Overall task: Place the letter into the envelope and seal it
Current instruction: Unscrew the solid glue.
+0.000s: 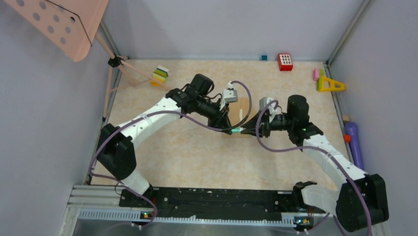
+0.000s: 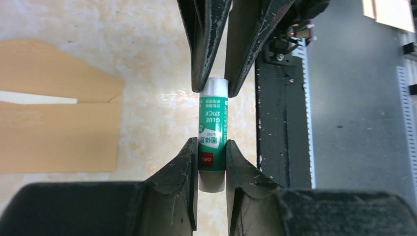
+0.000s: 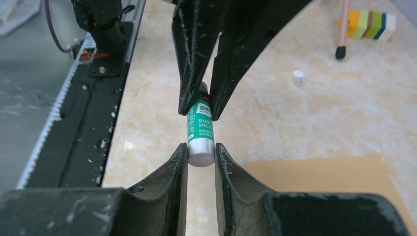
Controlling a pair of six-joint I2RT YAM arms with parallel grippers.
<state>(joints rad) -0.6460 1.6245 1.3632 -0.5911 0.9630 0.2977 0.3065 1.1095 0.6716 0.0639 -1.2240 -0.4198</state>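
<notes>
The glue stick [image 2: 212, 142] carries a green label reading "GLUE STICK" in white, beside Chinese characters. A red band at one end bears small white lettering, possibly "deli".

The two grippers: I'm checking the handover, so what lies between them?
A green glue stick, one end pinched by the left gripper and the other end by the right gripper. Both wrist views show it.

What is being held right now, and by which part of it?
A glue stick, gripped at both ends: the left gripper clamps the red-labelled end, and the right gripper pinches the plain white end.
</notes>
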